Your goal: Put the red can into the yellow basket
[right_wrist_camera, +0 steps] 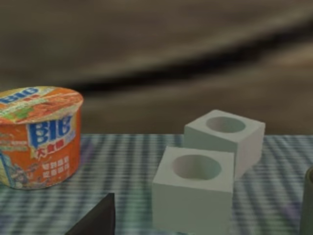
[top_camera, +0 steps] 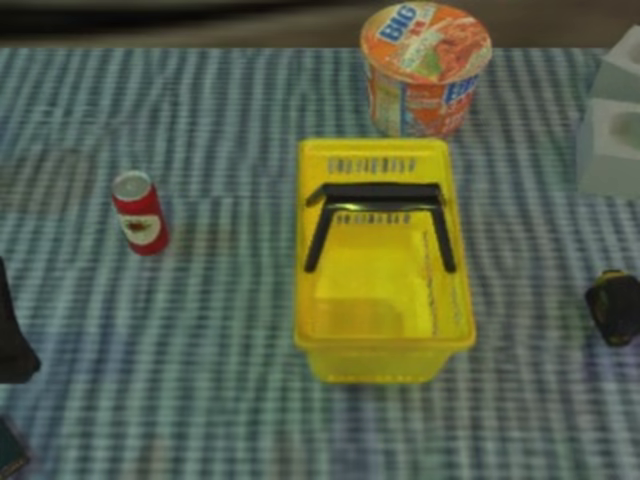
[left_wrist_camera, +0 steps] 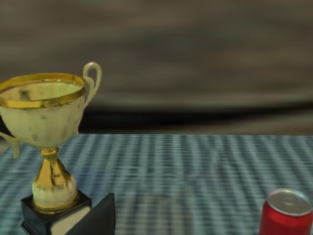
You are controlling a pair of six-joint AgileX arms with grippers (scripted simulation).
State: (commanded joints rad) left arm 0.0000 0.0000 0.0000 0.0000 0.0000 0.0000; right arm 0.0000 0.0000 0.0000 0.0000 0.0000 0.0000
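The red can (top_camera: pixel 139 212) stands upright on the striped bench (top_camera: pixel 200 330) toward its left edge, with bare cloth on every side of it and open room between it and the yellow basket (top_camera: pixel 383 345), which sits at the bench's middle with its black handles (top_camera: pixel 378 197) folded across the open top. An orange noodle cup (top_camera: pixel 425 68) stands just beyond the basket at the far edge, and two pale hollow blocks (top_camera: pixel 612 120) sit at the far right corner. In the left wrist view a gold trophy (left_wrist_camera: pixel 46 137) stands near the can. The left arm (top_camera: pixel 14 330) is parked at the left edge, the right arm (top_camera: pixel 613 307) at the right edge; whether either one's fingers are open or closed cannot be told.
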